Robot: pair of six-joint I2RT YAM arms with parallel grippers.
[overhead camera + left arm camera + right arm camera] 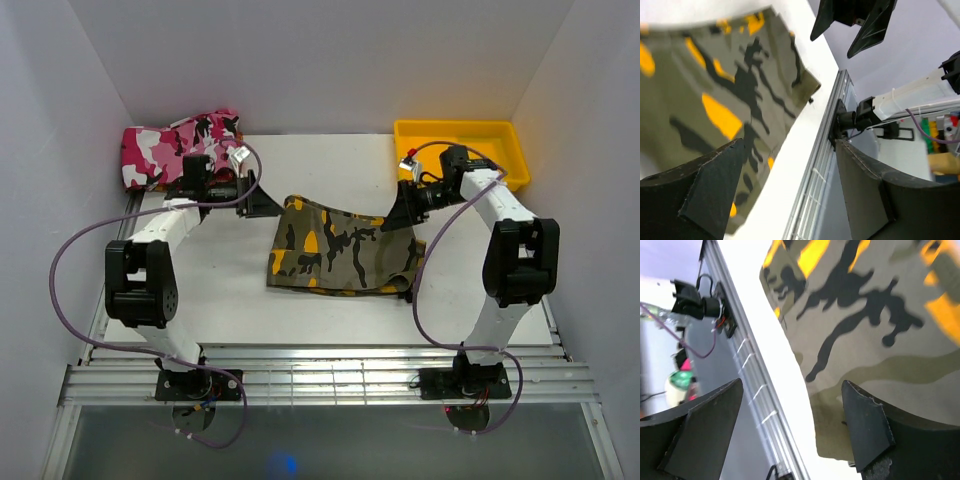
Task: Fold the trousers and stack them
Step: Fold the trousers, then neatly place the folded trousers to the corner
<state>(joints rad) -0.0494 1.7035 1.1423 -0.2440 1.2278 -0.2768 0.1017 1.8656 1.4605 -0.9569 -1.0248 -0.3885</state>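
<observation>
While both arms reach in from the near edge, one pair of trousers [340, 250] lies folded near the middle of the table [230, 290], a single flat block of olive, orange and black camouflage. Two grippers stand at its far edge, one at each corner. The left gripper [262, 205] sits just beside the far left corner, and its wrist view shows both fingers [710, 195] spread wide with nothing between them. The right gripper [405, 215] hangs at the far right corner, its jaws likewise wide apart over the cloth and gripping nothing; whether either one touches the fabric cannot be told.

One pink camouflage garment [175, 148] is bunched in the back left corner, well apart from the trousers. One yellow bin [455, 124] stands in the back right corner, behind the right arm.

White tabletop shows to the left of the trousers and between their near hem and the metal rail [330, 385] along the table's front. Walls [60, 150] close the left, right and far sides.
</observation>
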